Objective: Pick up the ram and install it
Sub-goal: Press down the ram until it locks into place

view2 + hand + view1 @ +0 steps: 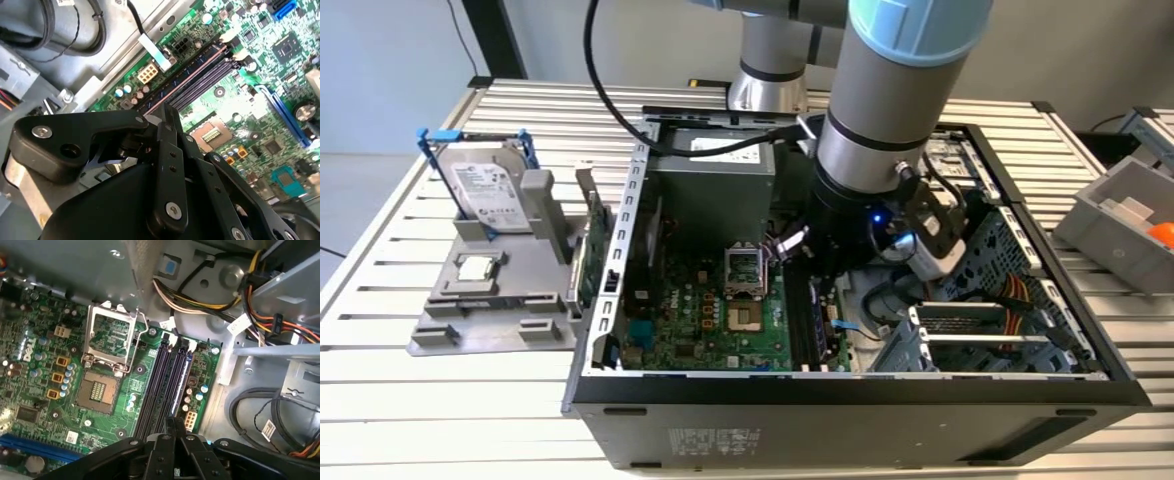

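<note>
My gripper [814,290] reaches down into the open computer case [854,385], over the motherboard [707,310]. In both wrist views its black fingers [172,432] are shut together. Their tips [167,112] sit at one end of the long black memory slots [160,385]. A thin dark strip [181,382] stands on edge along one slot [187,72], running away from the fingertips. It looks like the ram seated there, but I cannot tell for sure. Nothing shows between the fingers.
The open processor socket [107,347] lies beside the slots. Bundled cables [200,300] and a metal drive cage [987,330] crowd the other side. Outside the case, a grey stand [494,300] holds a hard drive in a blue frame [487,195] and a green bracketed card [594,250].
</note>
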Tool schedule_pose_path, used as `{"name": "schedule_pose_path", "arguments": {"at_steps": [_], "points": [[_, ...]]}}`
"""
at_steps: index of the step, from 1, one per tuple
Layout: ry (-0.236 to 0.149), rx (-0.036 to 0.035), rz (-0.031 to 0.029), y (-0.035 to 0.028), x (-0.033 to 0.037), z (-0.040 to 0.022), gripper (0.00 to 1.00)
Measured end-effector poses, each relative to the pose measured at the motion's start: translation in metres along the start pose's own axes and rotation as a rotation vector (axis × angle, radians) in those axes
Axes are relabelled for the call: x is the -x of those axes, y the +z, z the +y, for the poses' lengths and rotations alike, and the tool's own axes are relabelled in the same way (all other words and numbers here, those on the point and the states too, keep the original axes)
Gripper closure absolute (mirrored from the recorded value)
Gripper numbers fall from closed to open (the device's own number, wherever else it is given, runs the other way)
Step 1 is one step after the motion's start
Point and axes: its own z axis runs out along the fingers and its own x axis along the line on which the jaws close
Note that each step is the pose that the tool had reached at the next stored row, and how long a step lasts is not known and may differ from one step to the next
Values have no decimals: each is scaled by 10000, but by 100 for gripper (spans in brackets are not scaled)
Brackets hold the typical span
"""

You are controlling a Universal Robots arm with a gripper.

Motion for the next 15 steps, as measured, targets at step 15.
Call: {"name": "schedule_pose_path", "arguments": {"at_steps": [15], "points": [[-2454,73,45,0,0,0,100]]}}
